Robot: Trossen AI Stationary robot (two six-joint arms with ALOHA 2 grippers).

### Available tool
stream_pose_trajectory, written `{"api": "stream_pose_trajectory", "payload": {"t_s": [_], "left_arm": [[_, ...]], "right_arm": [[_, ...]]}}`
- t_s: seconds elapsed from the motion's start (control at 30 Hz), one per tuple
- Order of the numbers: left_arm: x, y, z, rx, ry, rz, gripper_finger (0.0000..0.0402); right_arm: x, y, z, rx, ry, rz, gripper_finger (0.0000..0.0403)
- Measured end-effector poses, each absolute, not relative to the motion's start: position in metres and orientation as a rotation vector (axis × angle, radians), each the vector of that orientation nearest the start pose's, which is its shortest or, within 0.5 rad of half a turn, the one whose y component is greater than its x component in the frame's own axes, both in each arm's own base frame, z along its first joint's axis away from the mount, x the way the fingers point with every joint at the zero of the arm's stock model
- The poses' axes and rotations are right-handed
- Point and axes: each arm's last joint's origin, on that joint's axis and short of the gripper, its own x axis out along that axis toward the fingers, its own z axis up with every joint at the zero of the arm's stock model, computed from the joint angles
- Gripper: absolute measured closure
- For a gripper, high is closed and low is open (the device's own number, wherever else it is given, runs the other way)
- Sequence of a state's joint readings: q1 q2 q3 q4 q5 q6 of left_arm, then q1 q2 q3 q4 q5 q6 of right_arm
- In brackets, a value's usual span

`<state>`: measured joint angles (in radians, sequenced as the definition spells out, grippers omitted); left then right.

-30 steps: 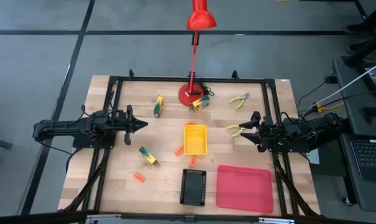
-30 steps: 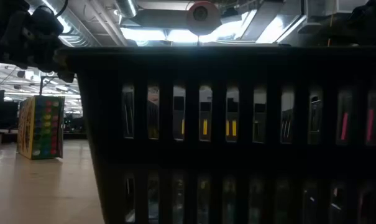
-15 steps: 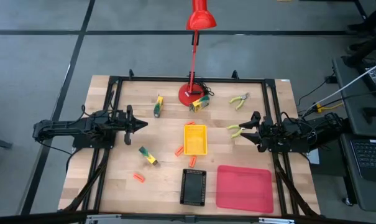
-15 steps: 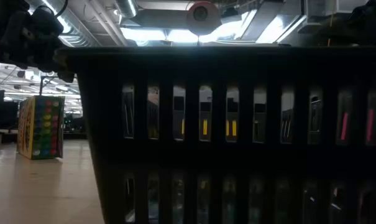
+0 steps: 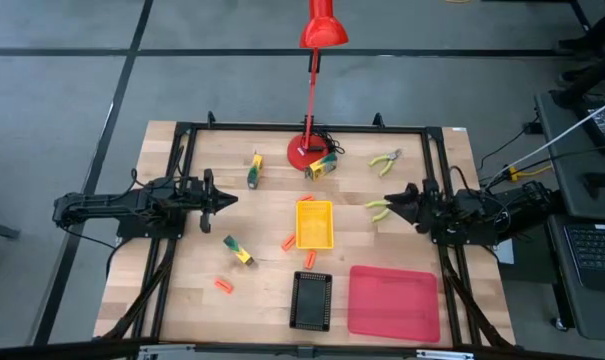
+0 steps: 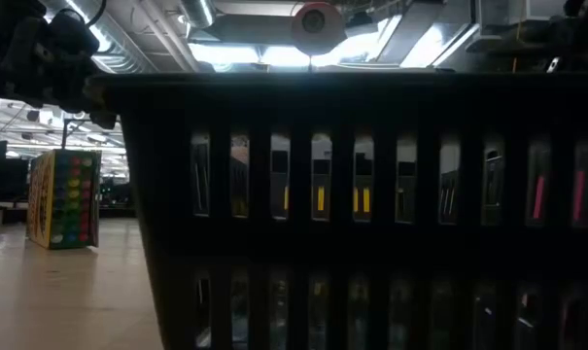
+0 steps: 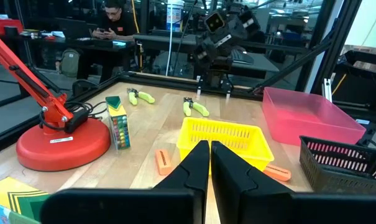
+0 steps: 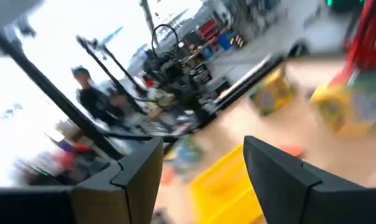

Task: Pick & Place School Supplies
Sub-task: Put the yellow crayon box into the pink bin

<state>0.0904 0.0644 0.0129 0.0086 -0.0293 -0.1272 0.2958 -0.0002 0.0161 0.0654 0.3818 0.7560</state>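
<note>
Right gripper [image 5: 400, 200] at table's right side, fingers spread wide, holding nothing. Small pliers with yellow-green handles [image 5: 378, 208] lie on wooden table [image 5: 182, 270], well below fingertips on side toward yellow plastic tray [image 5: 314, 223]; long axis apparently oblique to approach. Right arm nearer. Left gripper [image 5: 228, 200] waits at left, fingers closed, empty.
</note>
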Motion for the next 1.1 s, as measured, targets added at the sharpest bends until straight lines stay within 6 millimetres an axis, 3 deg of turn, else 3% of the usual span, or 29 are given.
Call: {"api": "stream_pose_trajectory", "payload": {"t_s": [0.17,0.33,0.43,0.57,0.8,1.1], "left_arm": [[0.100,0.010,0.164,-0.128,0.035,0.122,0.0390],[0.100,0.010,0.164,-0.128,0.036,0.122,0.0390],[0.100,0.010,0.164,-0.128,0.035,0.122,0.0391],[0.100,0.010,0.164,-0.128,0.035,0.122,0.0390],[0.101,0.011,0.169,-0.053,-0.026,0.138,0.0391],[0.099,0.011,0.183,-0.350,-0.192,0.121,0.0391]], "right_arm": [[0.097,0.019,0.171,1.125,-0.049,-0.030,0.0176],[0.100,0.020,0.167,1.258,-0.011,-0.053,0.0176],[0.100,0.018,0.171,1.322,-0.101,-0.106,0.0176],[0.098,0.014,0.187,1.255,-0.319,-0.136,0.0176],[0.093,0.013,0.206,1.199,-0.474,-0.043,0.0176],[0.097,0.016,0.208,1.143,-0.524,-0.191,0.0176]]}}
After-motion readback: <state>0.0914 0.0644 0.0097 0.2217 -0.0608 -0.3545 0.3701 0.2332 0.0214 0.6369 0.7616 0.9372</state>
